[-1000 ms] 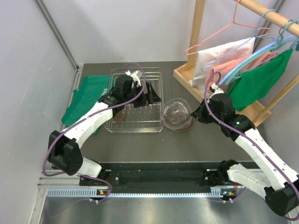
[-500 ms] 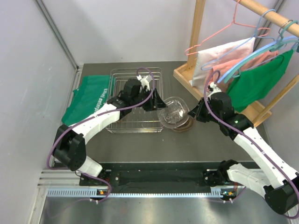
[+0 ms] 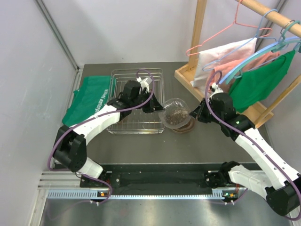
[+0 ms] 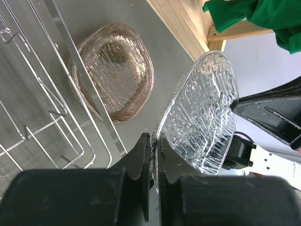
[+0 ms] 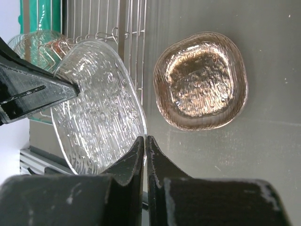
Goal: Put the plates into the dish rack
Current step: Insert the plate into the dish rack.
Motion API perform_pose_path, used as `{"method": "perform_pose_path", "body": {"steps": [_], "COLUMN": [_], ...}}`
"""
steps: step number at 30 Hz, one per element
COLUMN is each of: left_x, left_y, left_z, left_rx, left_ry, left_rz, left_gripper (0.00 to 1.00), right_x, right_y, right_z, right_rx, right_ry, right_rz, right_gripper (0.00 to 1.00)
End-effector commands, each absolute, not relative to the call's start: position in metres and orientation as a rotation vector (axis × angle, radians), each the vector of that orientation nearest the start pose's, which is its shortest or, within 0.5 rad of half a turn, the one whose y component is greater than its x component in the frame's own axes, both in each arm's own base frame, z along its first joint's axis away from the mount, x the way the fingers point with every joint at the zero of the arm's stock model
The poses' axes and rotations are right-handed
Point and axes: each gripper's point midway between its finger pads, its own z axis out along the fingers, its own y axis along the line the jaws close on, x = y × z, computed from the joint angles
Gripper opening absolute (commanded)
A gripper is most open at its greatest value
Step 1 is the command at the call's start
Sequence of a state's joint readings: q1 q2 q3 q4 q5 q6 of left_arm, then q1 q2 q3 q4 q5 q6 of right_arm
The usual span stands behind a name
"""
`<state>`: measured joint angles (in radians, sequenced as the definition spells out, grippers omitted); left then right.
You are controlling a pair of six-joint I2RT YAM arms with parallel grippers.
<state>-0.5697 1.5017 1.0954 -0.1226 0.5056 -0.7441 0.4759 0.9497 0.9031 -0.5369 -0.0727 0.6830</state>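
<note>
A clear textured plate (image 3: 175, 113) hangs tilted above the table, just right of the dish rack (image 3: 136, 71). My left gripper (image 3: 157, 107) is shut on its left rim, the jaws pinching the glass edge (image 4: 154, 141). On the opposite rim my right gripper (image 3: 194, 113) is shut too (image 5: 145, 140). The plate (image 4: 202, 113) fills the space between the two grippers (image 5: 94, 108). Under it a brown-tinted plate (image 5: 202, 80) lies flat on the table (image 4: 115, 70). More glass plates (image 5: 35, 41) stand in the wire rack (image 5: 108, 23).
A green cloth (image 3: 89, 99) lies left of the rack. A wooden clothes stand (image 3: 188, 75) with hangers and garments (image 3: 258, 80) rises at the right, its base close behind the brown plate. Grey walls close in the left and back.
My left gripper swung from over the rack to the right and shut on the clear plate's rim. The right gripper kept holding that plate above the brown one.
</note>
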Motion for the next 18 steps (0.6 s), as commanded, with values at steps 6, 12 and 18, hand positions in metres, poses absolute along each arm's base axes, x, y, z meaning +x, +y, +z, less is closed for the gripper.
{"method": "perform_pose_path", "body": {"steps": [6, 12, 18], "left_x": [0.284, 0.301, 0.313], "left_y": [-0.317, -0.284, -0.266], "left_z": [0.238, 0.232, 0.247], "left_rx": [0.242, 0.214, 0.195], "left_ry": [2.198, 2.268, 2.255], "left_rz": [-1.271, -0.944, -0.794], "left_gripper": [0.0, 0.0, 0.0], "right_x": [0.256, 0.254, 0.254], "right_y": [0.193, 0.183, 0.177], "right_z": [0.222, 0.216, 0.218], "right_rx": [0.135, 0.185, 0.192], "right_ry": [2.22, 2.219, 2.206], "right_rz": [0.819, 0.779, 0.745], "right_gripper": [0.11, 0.39, 0.54]}}
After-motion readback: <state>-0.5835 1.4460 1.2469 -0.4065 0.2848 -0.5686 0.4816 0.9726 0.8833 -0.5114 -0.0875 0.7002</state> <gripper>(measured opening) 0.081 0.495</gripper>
